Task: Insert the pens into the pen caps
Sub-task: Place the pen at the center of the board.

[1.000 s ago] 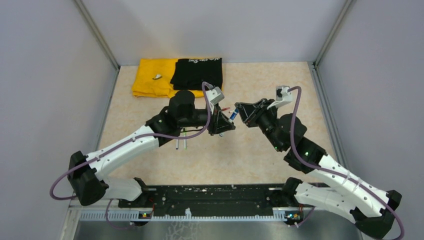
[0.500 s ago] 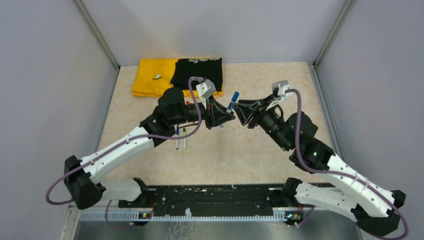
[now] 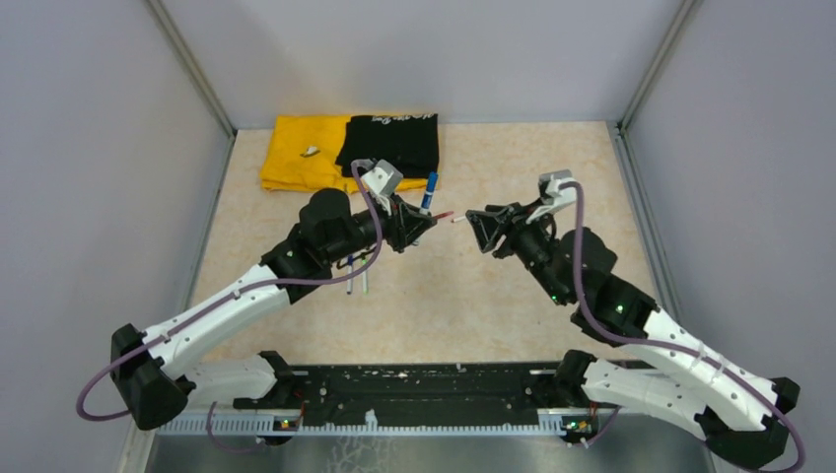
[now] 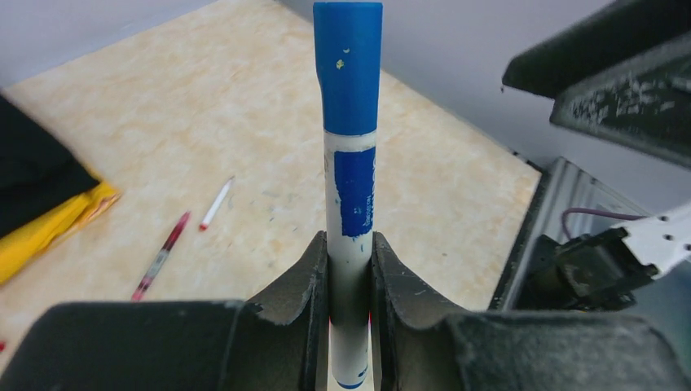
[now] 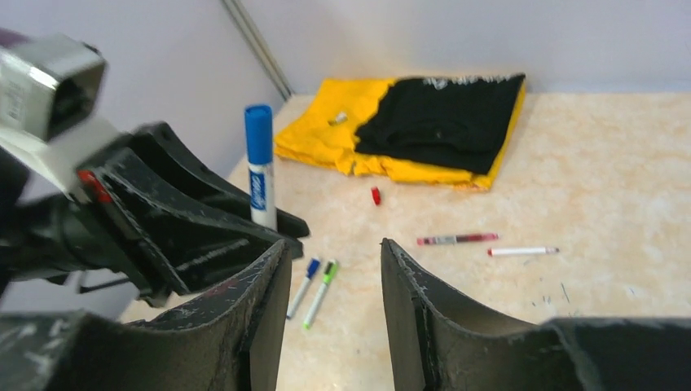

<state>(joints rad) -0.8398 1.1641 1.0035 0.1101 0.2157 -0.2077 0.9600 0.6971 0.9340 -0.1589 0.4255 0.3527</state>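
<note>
My left gripper (image 4: 350, 273) is shut on a white pen with a blue label (image 4: 352, 195), which stands upright with a blue cap (image 4: 348, 65) on its top end. In the top view this pen (image 3: 428, 190) rises above the left gripper (image 3: 414, 227). My right gripper (image 5: 336, 252) is open and empty and faces the left one across a small gap (image 3: 475, 219). On the table lie a blue-capped pen (image 5: 305, 287), a green-capped pen (image 5: 320, 292), a maroon pen (image 5: 456, 239), a white red-tipped pen (image 5: 522, 251) and a loose red cap (image 5: 376, 195).
A yellow cloth (image 3: 296, 153) and a black cloth (image 3: 389, 143) lie folded at the back of the table, with a small pale object (image 3: 310, 152) on the yellow one. Grey walls stand left, right and behind. A black rail (image 3: 424, 389) runs along the near edge.
My left gripper has moved left and back with the blue pen, away from the right gripper. The pen has tilted only a little. The right gripper stays nearly in place.
</note>
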